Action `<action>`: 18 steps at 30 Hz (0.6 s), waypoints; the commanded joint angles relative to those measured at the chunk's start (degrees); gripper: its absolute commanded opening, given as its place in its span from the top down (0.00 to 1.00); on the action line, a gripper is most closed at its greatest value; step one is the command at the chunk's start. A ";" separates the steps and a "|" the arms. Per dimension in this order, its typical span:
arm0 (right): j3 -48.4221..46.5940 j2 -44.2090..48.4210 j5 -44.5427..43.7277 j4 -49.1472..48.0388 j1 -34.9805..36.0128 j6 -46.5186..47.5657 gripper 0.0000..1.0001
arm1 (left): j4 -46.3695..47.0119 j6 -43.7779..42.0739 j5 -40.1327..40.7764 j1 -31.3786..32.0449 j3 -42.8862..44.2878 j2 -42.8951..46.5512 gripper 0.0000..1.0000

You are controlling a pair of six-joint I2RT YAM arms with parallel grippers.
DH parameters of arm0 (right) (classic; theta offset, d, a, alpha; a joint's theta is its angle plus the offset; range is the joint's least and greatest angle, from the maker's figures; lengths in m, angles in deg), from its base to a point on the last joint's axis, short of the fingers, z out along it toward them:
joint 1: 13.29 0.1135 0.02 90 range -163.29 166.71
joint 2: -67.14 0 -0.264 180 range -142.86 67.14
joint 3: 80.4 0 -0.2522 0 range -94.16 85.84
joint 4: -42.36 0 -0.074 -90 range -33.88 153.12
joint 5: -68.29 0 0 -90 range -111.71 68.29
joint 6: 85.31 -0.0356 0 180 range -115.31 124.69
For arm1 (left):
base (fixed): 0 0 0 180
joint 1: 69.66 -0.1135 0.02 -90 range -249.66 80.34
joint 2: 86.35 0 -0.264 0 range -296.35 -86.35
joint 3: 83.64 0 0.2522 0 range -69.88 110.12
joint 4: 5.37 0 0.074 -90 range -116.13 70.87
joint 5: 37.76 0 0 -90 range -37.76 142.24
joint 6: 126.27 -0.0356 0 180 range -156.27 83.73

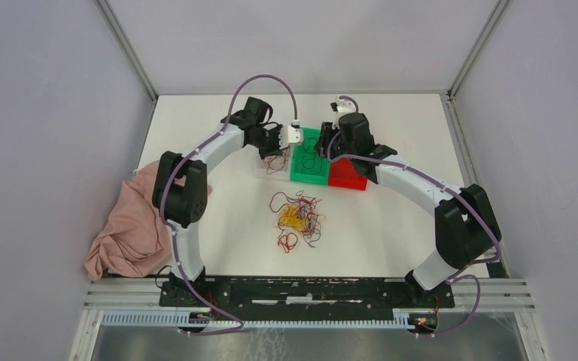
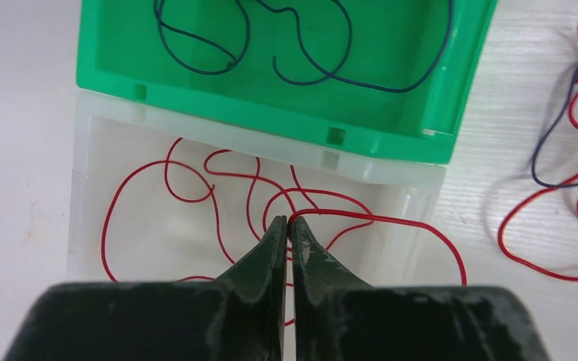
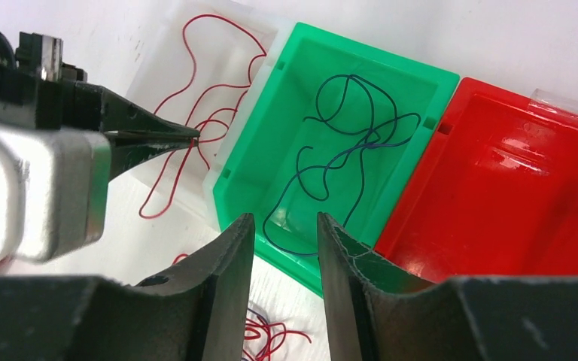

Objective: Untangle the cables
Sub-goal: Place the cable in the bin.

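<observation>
Table (image 1: 391, 226): clear bin (image 2: 90, 188), green bin (image 2: 233, 113), red bin (image 3: 512, 188) side by side; cable tangle (image 1: 298, 218) mid-table. Right gripper (image 3: 284, 222) agape, empty, over green bin. Left gripper (image 2: 290, 226) pinching red cable (image 2: 391, 220) over clear bin. Best: tuck overhanging loop inside rim before release.

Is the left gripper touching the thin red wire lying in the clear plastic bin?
Touching. The left wrist view shows the left gripper with its tips closed on the thin red wire above the clear plastic bin, and no gap shows.
</observation>
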 commanded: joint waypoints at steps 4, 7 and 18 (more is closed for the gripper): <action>1.28 2.72 0.88 -4.93 -0.45 -1.45 0.60 | 21.28 12.11 4.54 -1.24 -4.43 0.30 0.95; 1.25 2.42 1.23 -5.43 -0.47 -1.93 0.61 | 28.85 14.53 7.00 -1.19 -7.49 0.69 0.95; 1.13 1.91 2.16 -5.48 -0.52 -2.45 0.64 | 36.70 13.93 13.18 -0.36 -12.71 -0.28 0.92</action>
